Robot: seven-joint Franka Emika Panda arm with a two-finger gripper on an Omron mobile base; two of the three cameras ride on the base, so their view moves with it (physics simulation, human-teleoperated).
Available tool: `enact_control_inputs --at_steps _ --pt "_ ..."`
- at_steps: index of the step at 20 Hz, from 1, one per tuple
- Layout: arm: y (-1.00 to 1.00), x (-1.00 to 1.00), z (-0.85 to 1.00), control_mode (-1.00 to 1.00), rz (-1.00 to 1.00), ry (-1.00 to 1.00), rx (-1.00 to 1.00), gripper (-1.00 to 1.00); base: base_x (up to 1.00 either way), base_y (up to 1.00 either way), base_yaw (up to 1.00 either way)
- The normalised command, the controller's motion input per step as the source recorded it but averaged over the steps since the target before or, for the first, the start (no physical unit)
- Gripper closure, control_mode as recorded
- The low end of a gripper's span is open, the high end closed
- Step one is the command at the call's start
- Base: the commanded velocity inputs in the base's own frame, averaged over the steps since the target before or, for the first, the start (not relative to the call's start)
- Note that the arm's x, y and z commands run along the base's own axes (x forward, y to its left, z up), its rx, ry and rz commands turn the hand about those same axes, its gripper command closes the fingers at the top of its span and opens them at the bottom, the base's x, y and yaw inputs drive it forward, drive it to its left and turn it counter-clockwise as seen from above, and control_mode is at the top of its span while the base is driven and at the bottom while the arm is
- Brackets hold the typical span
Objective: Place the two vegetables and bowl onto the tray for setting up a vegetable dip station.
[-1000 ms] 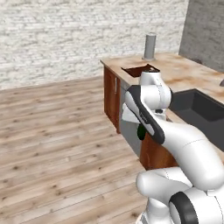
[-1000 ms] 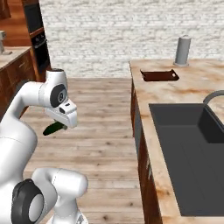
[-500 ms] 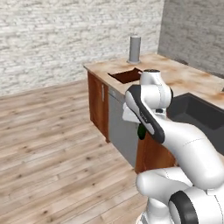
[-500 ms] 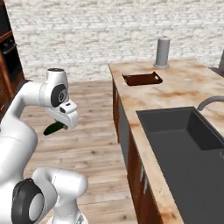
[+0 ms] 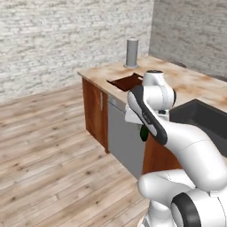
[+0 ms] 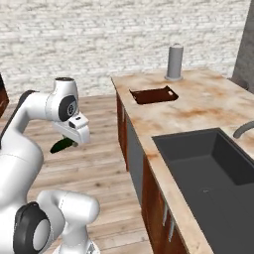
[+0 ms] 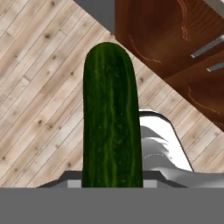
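Green cucumber (image 7: 111,118) clamped in gripper (image 6: 69,141), carrying toward tray (image 6: 153,95) at one o'clock; next, reaching over counter (image 6: 198,106).

Count: one cucumber (image 7: 111,118), one dark wooden tray (image 6: 154,94), one tall grey cylinder (image 6: 174,62), one black sink basin (image 6: 208,173), one faucet (image 6: 242,130), one stone-look counter (image 6: 198,106).

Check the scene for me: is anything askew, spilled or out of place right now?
Nothing stands out. The gripper holds the dark green vegetable low over the wooden floor, beside the cabinets. The tray lies flat on the counter near the grey cylinder, with nothing on it. No spills or damage visible.
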Motion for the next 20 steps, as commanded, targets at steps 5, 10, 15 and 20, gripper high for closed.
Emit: enact_control_inputs --at_steps 5,10,15,20 --pt "0.0 0.0 0.0 1.0 0.0 0.0 0.0 1.0 0.35 0.54 -0.2" --pt "0.0 0.0 0.0 1.0 0.0 0.0 0.0 1.0 0.34 0.52 -0.27" --pt "0.0 0.0 0.0 1.0 0.0 0.0 0.0 1.0 0.31 0.5 -0.31" --pt "0.0 0.0 0.0 1.0 0.0 0.0 0.0 1.0 0.28 0.47 -0.37"
